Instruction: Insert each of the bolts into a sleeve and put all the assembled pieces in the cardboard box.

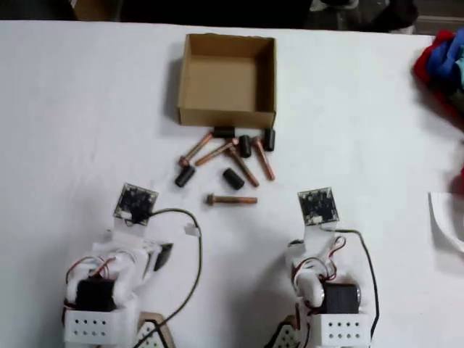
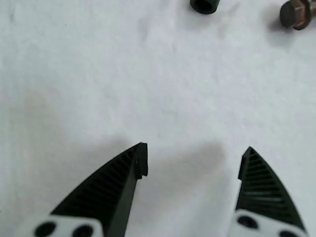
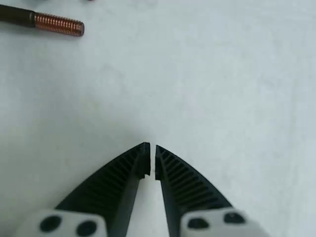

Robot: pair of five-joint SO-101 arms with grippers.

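From above, the box (image 1: 228,116) sits at the back of the white table (image 1: 87,109). Five bolts (image 1: 232,199) and five sleeves (image 1: 233,177) lie just in front of it, and a bright cloth (image 1: 438,61) lies at the table's edge. Up close, the left gripper (image 2: 192,163) is wide open and the right gripper (image 3: 152,160) is almost shut. Both are empty.

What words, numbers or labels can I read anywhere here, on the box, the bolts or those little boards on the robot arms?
None can be read.
The cardboard box shows plain brown walls.
The bolts and black sleeves carry no visible marks.
The small circuit boards on the arms have tiny specks, too small to tell whether they are print.
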